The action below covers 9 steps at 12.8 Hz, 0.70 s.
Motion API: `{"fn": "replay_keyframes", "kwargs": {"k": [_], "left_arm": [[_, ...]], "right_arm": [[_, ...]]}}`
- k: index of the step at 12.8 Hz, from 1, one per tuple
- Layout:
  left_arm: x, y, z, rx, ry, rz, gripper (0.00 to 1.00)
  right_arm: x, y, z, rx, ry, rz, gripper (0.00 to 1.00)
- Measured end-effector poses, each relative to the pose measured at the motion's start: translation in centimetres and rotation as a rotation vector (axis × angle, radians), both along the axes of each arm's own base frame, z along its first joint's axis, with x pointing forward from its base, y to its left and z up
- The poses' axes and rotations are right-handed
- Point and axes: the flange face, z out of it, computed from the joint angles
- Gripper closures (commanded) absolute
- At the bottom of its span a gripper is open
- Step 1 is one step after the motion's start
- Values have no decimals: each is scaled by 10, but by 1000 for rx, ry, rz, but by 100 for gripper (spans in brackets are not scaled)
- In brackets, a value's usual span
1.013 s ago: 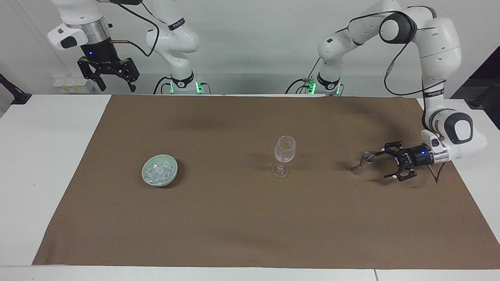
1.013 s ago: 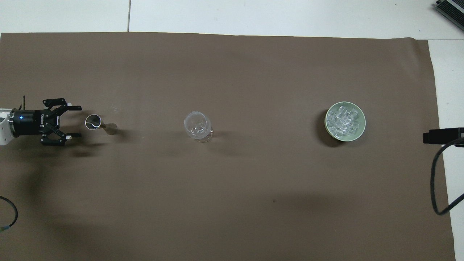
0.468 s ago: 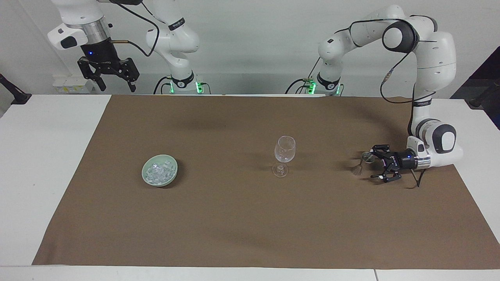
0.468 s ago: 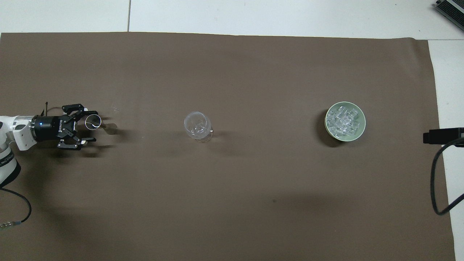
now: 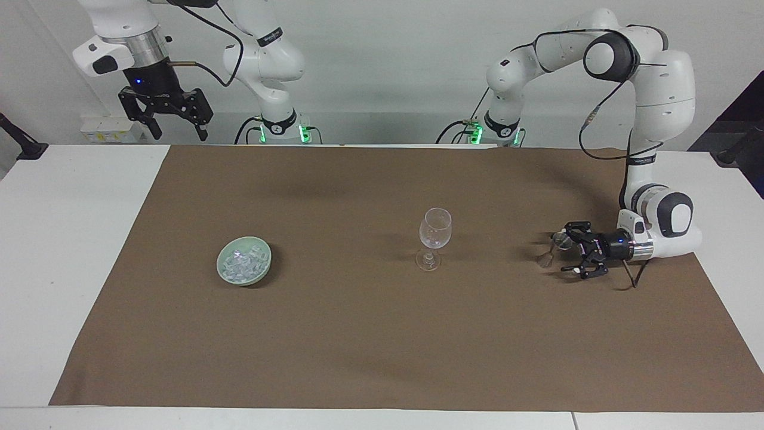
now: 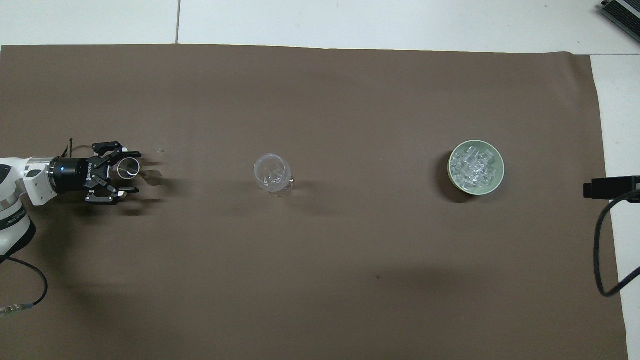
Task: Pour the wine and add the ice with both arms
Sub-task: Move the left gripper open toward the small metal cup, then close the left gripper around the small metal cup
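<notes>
The left gripper [image 5: 572,252] lies low and sideways, its spread fingers flanking a small metal measuring cup [image 6: 129,168] near the cloth's [image 5: 382,358] edge at the left arm's end, probably to pour into the wine glass [image 5: 434,236] mid-cloth. The right gripper [image 5: 176,122], unclenched and empty, waits raised by the robots' edge. The ice [image 5: 242,263] fills a green bowl [image 6: 492,182] toward the right arm's end.

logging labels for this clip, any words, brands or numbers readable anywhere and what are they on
No text can be read for certain.
Black left gripper, around the small metal measuring cup: white lettering on its body, too small to read.
White arm links near the bases: dark bands with print, too blurred to read.
Clear stemmed wine glass, pale green bowl of ice, brown cloth: no markings.
</notes>
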Motion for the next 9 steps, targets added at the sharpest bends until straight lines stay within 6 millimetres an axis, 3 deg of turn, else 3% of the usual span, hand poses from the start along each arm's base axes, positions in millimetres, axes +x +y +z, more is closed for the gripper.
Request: {"fn": "replay_keyframes", "kwargs": {"k": [2, 7, 9], "left_arm": [[-1, -1, -1, -6, 3, -3, 26], [-1, -4, -2, -19, 4, -13, 30], [-2, -5, -1, -26, -9, -19, 40]], "right_arm": [[0, 0, 0, 0, 0, 0, 0], [0, 0, 0, 0, 0, 0, 0], [0, 0, 0, 0, 0, 0, 0]]}}
